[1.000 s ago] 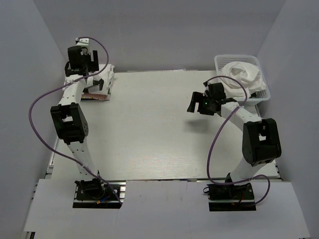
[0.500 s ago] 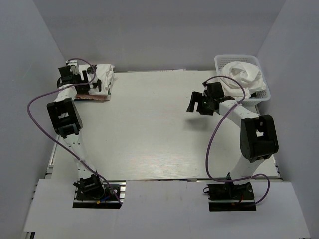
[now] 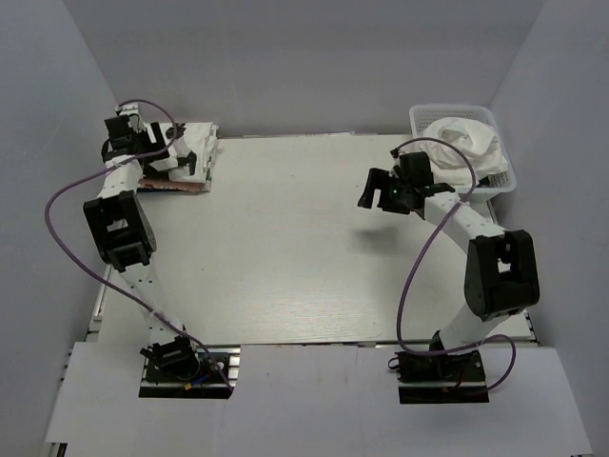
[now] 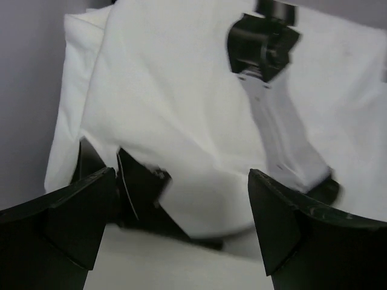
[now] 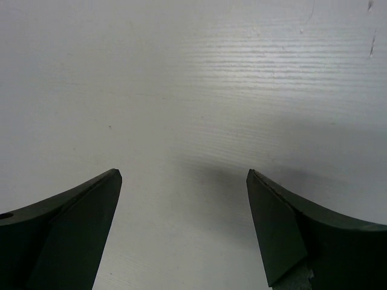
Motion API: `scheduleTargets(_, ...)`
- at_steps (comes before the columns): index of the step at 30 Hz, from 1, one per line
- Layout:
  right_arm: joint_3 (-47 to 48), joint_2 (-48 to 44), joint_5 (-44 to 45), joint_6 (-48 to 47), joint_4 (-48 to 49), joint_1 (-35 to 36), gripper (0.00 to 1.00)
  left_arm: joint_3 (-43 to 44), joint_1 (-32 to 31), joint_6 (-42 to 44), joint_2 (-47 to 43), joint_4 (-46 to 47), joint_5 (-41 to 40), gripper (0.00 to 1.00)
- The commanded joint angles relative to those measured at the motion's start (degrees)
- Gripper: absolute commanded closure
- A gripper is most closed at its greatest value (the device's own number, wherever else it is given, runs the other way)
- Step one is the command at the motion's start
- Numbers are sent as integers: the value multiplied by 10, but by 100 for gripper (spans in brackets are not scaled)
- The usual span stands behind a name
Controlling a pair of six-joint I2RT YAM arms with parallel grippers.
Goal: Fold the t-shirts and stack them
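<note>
Left pincer [image 4: 181,175], wide, empty, pulling back off folded t-shirts [image 4: 169,103] ahead. Right pincer [image 5: 183,173], wide, empty, lifting slightly, crumpled t-shirt [image 3: 463,143] behind it. Next fetch likely.

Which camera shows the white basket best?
The top camera. It shows the whole basket at the far right corner of the table, with a crumpled white shirt inside. The left wrist camera shows only white cloth up close, and the right wrist camera only bare table, so neither shows the basket.

White table [image 3: 285,248]: folded t-shirts [image 3: 203,143] far-left, basket [image 3: 417,122] far-right.
</note>
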Motion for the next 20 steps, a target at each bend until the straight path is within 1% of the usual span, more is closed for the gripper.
scheduleTargets(1,-9,-69,-7,0,37,0,10,-45,-15,-116,-173,-12,20,0)
scheduleTargets(2,-20,-82,-9,2,40,0,10,-69,-15,-146,-200,-17,38,0)
scheduleTargets(3,-31,-97,-11,4,48,0,10,-133,-15,-178,-230,-4,61,0)
scheduleTargets(4,-37,-102,-17,7,47,0,10,-172,-21,-216,-294,6,75,0)
scheduleTargets(5,-59,-116,-18,13,54,0,10,-216,-21,-279,-328,27,101,0)
scheduleTargets(6,-67,-135,-19,18,57,0,10,-313,-32,-306,-363,93,151,0)
scheduleTargets(7,-75,-143,-25,18,66,1,10,-359,-40,-326,-397,124,173,0)
scheduleTargets(8,-84,-155,-23,20,76,0,10,-397,-48,-347,-459,146,193,0)
scheduleTargets(9,-111,-185,-25,22,80,0,10,-448,-68,-355,-489,139,206,0)
scheduleTargets(10,-120,-195,-25,20,86,-1,10,-471,-79,-356,-520,139,212,0)
scheduleTargets(11,-138,-216,-24,24,88,0,10,-520,-92,-362,-551,131,212,0)
scheduleTargets(12,-160,-234,-27,29,95,-1,10,-541,-125,-369,-609,122,178,0)
scheduleTargets(13,-183,-245,-35,31,108,-1,10,-562,-137,-384,-638,116,162,0)
scheduleTargets(14,-195,-262,-47,49,123,0,10,-605,-145,-421,-660,133,190,0)
scheduleTargets(15,-220,-279,-53,55,125,-1,10,-617,-156,-421,-677,155,205,0)
scheduleTargets(16,-247,-297,-58,59,159,-1,10,-618,-161,-421,-699,156,205,0)
scheduleTargets(18,-285,-322,-84,60,198,0,10,-610,-173,-421,-714,131,195,0)
scheduleTargets(19,-290,-326,-88,58,200,0,10,-610,-173,-421,-728,104,180,0)
scheduleTargets(20,-292,-330,-88,58,198,-1,10,-610,-173,-415,-735,98,164,0)
